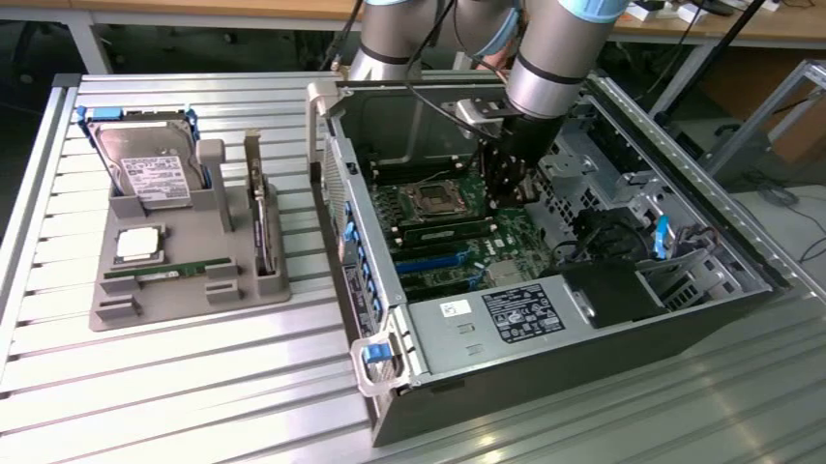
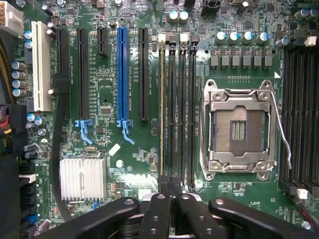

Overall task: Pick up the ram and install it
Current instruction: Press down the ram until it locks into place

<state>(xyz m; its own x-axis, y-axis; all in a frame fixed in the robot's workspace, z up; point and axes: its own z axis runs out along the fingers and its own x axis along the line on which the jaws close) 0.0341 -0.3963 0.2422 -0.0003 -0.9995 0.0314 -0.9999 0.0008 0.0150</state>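
Grey arm (image 1: 548, 58), black claw (image 2: 170, 191)

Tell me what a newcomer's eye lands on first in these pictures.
The open computer case on the slatted metal table, with the robot arm reaching down into it over the green motherboard. In the wrist view, the shut gripper sits at the memory slots, beside the empty silver processor socket. On the exterior view's left, a grey tray holds a hard drive with blue rails.

One computer case (image 1: 620, 319), one hard drive (image 1: 153, 169), one processor (image 1: 139, 244) — perhaps two ram sticks (image 1: 165, 275).
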